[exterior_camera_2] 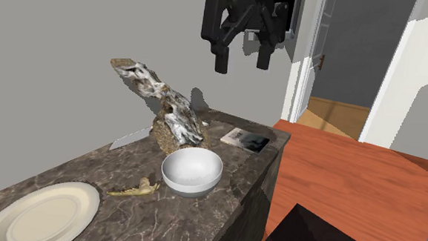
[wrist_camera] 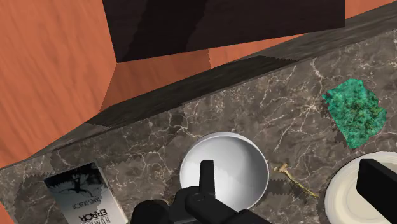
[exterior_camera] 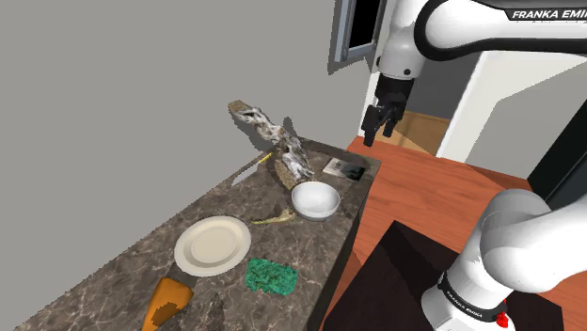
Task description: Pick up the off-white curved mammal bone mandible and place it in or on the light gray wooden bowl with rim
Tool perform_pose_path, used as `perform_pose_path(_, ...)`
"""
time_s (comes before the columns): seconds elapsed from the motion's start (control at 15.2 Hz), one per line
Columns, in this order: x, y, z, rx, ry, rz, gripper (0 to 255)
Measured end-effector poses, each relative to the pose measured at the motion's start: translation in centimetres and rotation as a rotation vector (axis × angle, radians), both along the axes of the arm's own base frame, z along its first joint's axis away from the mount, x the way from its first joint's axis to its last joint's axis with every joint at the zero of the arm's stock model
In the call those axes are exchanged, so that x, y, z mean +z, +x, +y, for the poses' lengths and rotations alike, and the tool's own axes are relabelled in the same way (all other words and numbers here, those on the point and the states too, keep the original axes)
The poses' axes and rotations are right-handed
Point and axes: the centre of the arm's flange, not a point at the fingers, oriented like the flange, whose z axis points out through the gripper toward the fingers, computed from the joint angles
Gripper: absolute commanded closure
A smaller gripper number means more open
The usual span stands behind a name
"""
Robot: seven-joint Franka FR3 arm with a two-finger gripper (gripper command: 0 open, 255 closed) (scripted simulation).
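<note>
The pale yellowish curved bone (exterior_camera: 273, 219) (exterior_camera_2: 135, 188) (wrist_camera: 295, 181) lies on the dark marble counter (exterior_camera: 310, 246), between the white bowl (exterior_camera: 315, 199) (exterior_camera_2: 192, 171) (wrist_camera: 242, 159) and a cream plate. The bowl holds nothing. My black gripper (exterior_camera: 381, 122) (exterior_camera_2: 243, 59) (wrist_camera: 291, 173) hangs open high above the bowl, with nothing between its fingers. In the wrist view one finger (wrist_camera: 207, 178) overlaps the bowl and the other (wrist_camera: 380, 184) overlaps the plate.
A driftwood piece (exterior_camera: 273, 141) (exterior_camera_2: 165, 110) stands behind the bowl, with a knife (exterior_camera: 249, 171) beside it. A small book (exterior_camera: 344, 168) (exterior_camera_2: 245, 140) (wrist_camera: 83, 194) lies at the counter's far corner. Nearer are the plate (exterior_camera: 213, 245) (exterior_camera_2: 41, 212), a green sponge (exterior_camera: 271, 275) (wrist_camera: 355, 111) and an orange object (exterior_camera: 166, 303).
</note>
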Motion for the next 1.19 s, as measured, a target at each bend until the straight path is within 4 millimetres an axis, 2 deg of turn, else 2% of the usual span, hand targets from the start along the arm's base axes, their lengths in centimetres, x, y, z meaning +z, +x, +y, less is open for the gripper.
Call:
perform_pose_path(0.07,0.0,0.0,0.0,0.000,0.000,0.000,0)
perform_pose_path(0.2,-1.3,0.7,0.4,0.029,-0.006,-0.005,0)
perform_pose_path(0.79,-10.0,6.7,3.1,0.238,-0.048,-0.049,0)
perform_pose_path(0.86,-11.4,7.4,3.4,0.262,-0.053,-0.052,0)
perform_pose_path(1.19,-16.7,10.8,5.7,0.382,-0.077,-0.080,0)
